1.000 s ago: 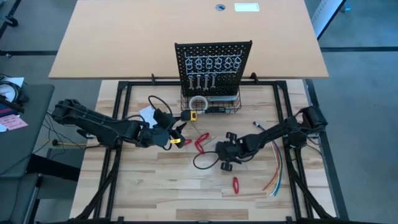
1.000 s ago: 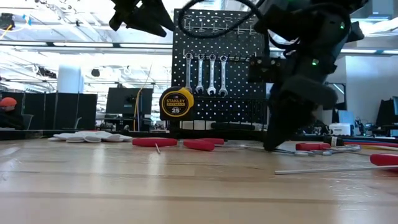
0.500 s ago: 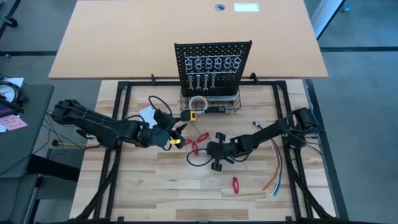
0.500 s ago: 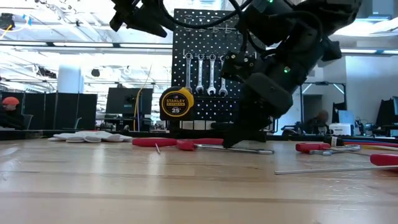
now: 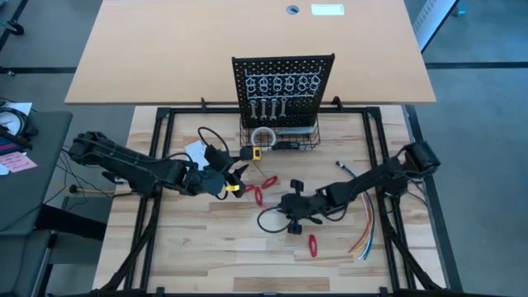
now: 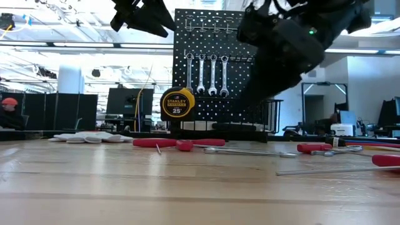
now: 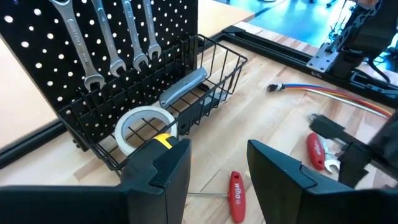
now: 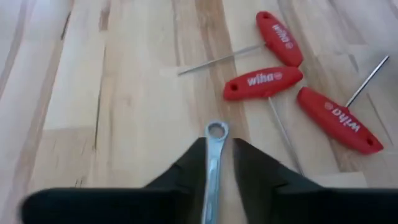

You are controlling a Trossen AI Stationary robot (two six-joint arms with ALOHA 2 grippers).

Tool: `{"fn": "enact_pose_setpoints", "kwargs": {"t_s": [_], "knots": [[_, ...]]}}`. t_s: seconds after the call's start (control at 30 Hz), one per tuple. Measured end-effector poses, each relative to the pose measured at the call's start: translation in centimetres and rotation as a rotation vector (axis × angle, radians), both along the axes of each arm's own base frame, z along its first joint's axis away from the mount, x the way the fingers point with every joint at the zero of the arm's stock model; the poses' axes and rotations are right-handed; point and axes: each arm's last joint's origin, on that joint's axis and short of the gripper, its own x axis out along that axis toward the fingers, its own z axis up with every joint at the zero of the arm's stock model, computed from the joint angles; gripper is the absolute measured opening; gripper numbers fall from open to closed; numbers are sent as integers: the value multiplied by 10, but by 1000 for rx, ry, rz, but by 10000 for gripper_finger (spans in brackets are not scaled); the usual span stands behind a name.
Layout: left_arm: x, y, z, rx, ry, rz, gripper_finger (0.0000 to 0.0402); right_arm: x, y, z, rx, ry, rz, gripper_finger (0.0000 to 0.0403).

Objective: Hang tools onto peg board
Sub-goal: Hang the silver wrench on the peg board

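High view: the peg board (image 5: 283,82) stands upright at 12 o'clock on the pale wooden table (image 5: 206,247), and both arms reach in toward the middle.
Peg board: four silver wrenches (image 6: 206,74) hang side by side on its hooks. The wire basket (image 7: 214,65) at its base holds a roll of white tape (image 7: 146,127) and a grey tool (image 7: 183,90).
Left gripper (image 5: 235,176): hovers at about 7 o'clock of the board, facing the basket. Its fingers are partly open and hold nothing.
Right gripper (image 5: 285,206): sits near mid-table, at 6 o'clock of the board, and is raised off the wood in the low view. Its fingers (image 8: 186,171) stand slightly apart.
Loose wrench (image 8: 214,146): its shaft shows in the gap between the right fingers, ring end pointing away. In the low view it lies flat on the table, not lifted.
Red-handled tools (image 8: 263,83): three lie just beyond the wrench's ring end, on the wood. Another (image 5: 313,244) lies at 5 o'clock of the right gripper.
Tape measure (image 6: 178,103): yellow, in front of the board.
Coloured wires (image 5: 367,223): at 3 o'clock of the right gripper, well apart.
Glove (image 6: 87,136): white, flat on the table behind the left arm.
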Motion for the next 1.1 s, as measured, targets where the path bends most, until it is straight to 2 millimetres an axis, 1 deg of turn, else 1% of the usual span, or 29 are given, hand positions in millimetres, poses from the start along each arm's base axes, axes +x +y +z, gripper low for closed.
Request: {"fn": "enact_pose_setpoints", "kwargs": {"t_s": [0.03, 0.1, 0.17, 0.23, 0.3, 0.4, 0.47, 0.6, 0.7, 0.77, 0.87, 1.0, 1.03, 1.1], "knots": [[0, 0, 0, -6, -1, -4, 152, -2, 4, -1, -8, -7, 21, 133], [0, -1, 0, -16, 0, -16, 152, -8, 12, -11, -24, -37, 51, 170], [0, -1, 0, -16, 0, -17, 152, -18, 18, -26, -57, -67, 42, 200], [0, -1, 0, -16, -1, -16, 152, -27, 21, -42, -102, -114, 2, 222], [0, -1, 0, -19, -3, -15, 152, -31, 19, -51, -117, -161, -37, 231], [0, -1, 0, -23, -7, -13, 152, -29, 13, -61, -99, -165, -47, 229], [0, -1, 0, -27, -10, -12, 152, -27, 7, -71, -97, -128, -49, 221], [0, -1, 0, -31, -13, -9, 152, -19, -5, -83, -42, -126, -84, 196], [0, -1, 0, -33, -16, -10, 152, -14, -12, -92, 15, -131, -87, 169], [0, -1, 0, -34, -15, -12, 152, -11, -15, -96, 24, -135, -95, 146], [0, -1, 0, -34, -15, -14, 152, -8, -20, -100, 29, -121, -103, 103], [0, -2, 0, -32, -14, -20, 152, -8, -23, -100, 40, -118, -109, 46], [0, -3, 0, -32, -14, -21, 152, -7, -23, -100, 41, -119, -109, 35], [0, -4, 0, -32, -14, -26, 152, -7, -23, -100, 42, -123, -109, 34]]}}
